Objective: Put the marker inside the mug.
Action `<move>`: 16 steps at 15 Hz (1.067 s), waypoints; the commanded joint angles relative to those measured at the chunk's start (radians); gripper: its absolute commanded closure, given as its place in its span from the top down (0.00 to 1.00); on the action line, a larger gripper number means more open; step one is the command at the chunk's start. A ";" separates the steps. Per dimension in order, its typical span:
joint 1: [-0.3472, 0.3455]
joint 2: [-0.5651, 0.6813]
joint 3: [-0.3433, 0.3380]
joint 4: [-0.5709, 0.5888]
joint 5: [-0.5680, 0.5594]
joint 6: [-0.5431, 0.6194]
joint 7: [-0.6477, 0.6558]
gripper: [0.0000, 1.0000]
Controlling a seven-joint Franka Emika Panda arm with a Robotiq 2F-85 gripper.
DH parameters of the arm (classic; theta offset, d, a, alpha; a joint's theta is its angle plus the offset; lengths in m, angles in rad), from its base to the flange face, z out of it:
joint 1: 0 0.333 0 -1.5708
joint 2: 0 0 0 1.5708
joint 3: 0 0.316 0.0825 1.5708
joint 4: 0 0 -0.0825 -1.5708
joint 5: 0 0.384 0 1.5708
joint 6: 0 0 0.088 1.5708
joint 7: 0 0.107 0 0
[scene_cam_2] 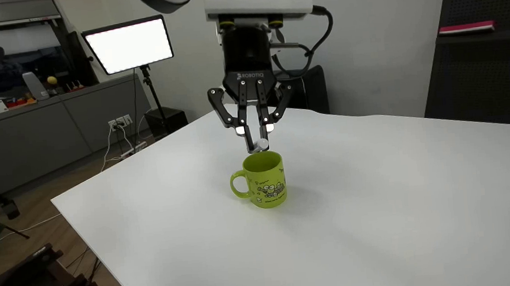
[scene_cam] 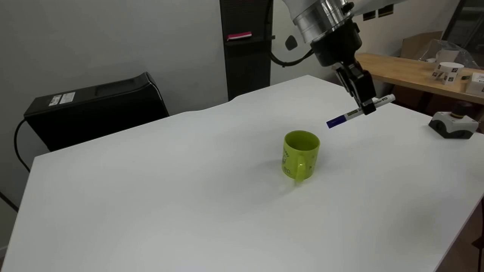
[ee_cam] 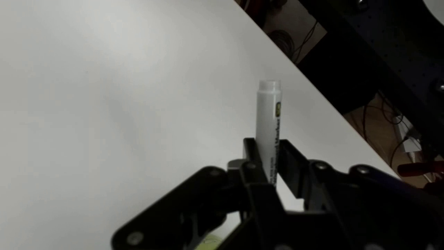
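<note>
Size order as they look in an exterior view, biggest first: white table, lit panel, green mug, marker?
White table
Lit panel, though it stands farther off
Green mug
Marker, with only its pale end showing from this angle

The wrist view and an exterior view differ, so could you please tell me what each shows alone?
Only in the wrist view: a red rod-like thing past the edge of the table. In an exterior view, not the wrist view: the blue end of the marker and the handle of the mug. In both: table, marker between the jaws, and mug (a sliver in the wrist view).
</note>
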 commanded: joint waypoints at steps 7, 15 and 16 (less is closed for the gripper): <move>-0.012 0.159 0.006 0.173 0.010 -0.050 -0.056 0.05; -0.009 0.261 0.011 0.295 0.013 -0.115 -0.074 0.05; -0.008 0.269 0.012 0.307 0.013 -0.125 -0.074 0.05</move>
